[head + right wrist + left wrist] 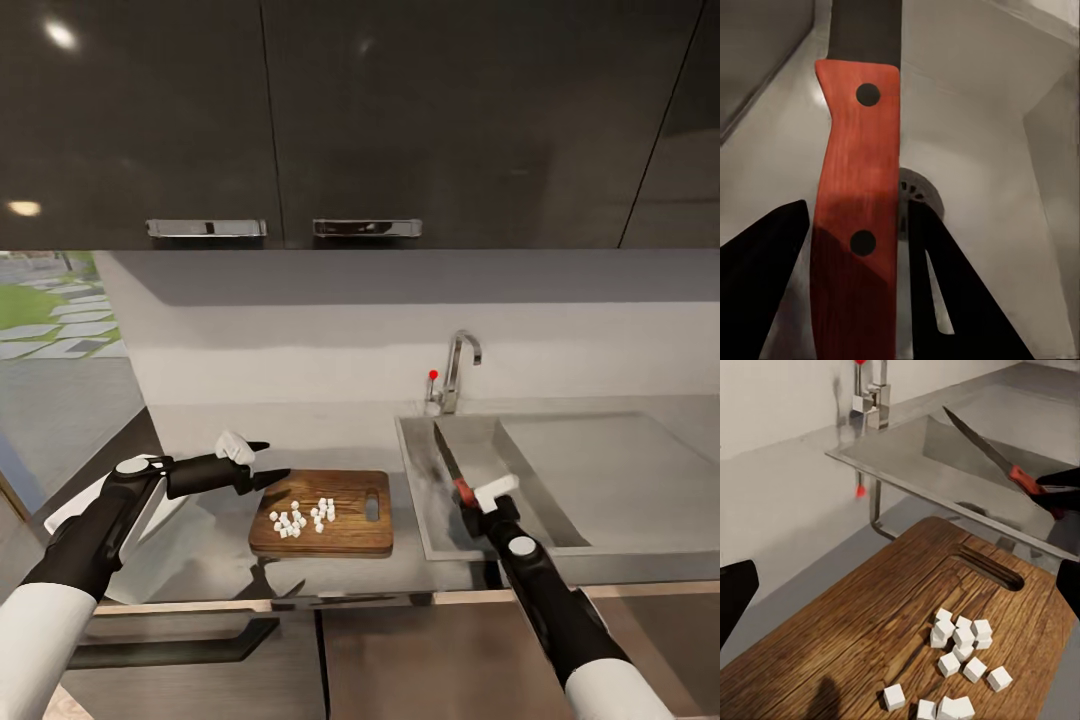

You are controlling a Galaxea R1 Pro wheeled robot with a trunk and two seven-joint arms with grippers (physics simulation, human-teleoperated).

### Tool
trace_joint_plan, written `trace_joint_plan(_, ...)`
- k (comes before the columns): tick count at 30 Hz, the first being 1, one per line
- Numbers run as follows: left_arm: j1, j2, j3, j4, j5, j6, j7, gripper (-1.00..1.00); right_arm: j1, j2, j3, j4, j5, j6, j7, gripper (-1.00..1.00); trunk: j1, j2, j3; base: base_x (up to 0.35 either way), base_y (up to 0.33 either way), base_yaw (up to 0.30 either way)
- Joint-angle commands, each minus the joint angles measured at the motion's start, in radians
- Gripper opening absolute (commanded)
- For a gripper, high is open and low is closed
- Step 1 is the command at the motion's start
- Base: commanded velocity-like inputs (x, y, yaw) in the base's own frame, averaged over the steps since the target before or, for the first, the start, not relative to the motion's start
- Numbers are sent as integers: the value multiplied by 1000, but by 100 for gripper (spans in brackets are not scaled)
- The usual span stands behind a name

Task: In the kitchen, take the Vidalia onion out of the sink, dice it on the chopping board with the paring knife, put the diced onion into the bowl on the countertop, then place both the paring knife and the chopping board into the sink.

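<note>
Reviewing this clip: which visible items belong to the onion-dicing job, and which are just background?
Job items: chopping board, diced onion, paring knife held by right gripper, sink, left gripper, countertop.
Background: tap, upper cabinets, cabinet handles.

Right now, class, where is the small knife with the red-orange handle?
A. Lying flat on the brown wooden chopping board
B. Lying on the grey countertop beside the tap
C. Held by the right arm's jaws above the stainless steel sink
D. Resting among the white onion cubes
C: the small knife with the red-orange handle sits in the right gripper, over the stainless steel sink.
</note>
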Motion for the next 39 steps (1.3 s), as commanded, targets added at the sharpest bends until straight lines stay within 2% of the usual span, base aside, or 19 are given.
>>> trace_joint_plan(1,-1,1,-3,0,10,10,1,100,-2,-1,1,-1,-5,6,-3,-100,0,-1,-1,0,0,0)
trace_joint_plan(2,-1,1,-2,0,10,10,1,100,-5,-1,2,2,-37,8,-26,-100,0,-1,-1,0,0,0)
trace_joint_plan(7,0,1,-2,0,10,10,3,100,-19,0,2,0,-59,16,-70,-100,0,-1,-1,0,0,0)
trace_joint_plan(8,-1,1,-2,0,10,10,5,100,-47,0,1,-4,-63,55,-92,-100,0,-1,-1,37,0,0)
trace_joint_plan(9,-1,1,-2,0,10,10,5,100,-57,0,1,-11,-65,90,-96,-100,0,-1,-1,62,0,0)
trace_joint_plan(10,-1,-1,-2,1,10,10,6,100,-72,0,1,-25,-78,166,-99,-100,0,-1,-1,84,0,0)
trace_joint_plan(11,-1,-2,-2,1,11,10,6,100,-77,0,1,-30,-86,193,-100,-100,0,-1,-1,88,0,0)
trace_joint_plan(12,-1,-3,-2,1,11,10,7,100,-94,0,1,-54,-131,296,-101,-100,0,-1,-1,99,0,0)
trace_joint_plan(14,-1,-3,-2,1,11,10,7,100,-105,0,2,-75,-177,393,-103,-100,0,-1,-1,102,0,0)
trace_joint_plan(17,-1,-3,-2,0,10,10,6,100,-120,0,2,-93,-207,501,-103,-100,0,-1,-1,99,0,0)
trace_joint_plan(23,-1,-4,-2,0,11,10,3,100,-134,0,2,-120,-222,640,-104,-100,0,-1,-1,31,0,0)
trace_joint_plan(28,-1,-4,-2,1,11,10,5,100,-135,0,0,-128,-222,708,-104,-100,0,-1,-1,1,0,0)
trace_joint_plan(32,-1,-4,-2,1,11,10,5,100,-135,0,0,-129,-222,746,-104,-100,0,-1,-1,0,0,0)
trace_joint_plan(39,-1,-4,-2,0,11,10,6,100,-135,0,0,-131,-223,762,-104,-100,0,-1,-1,55,-11,0)
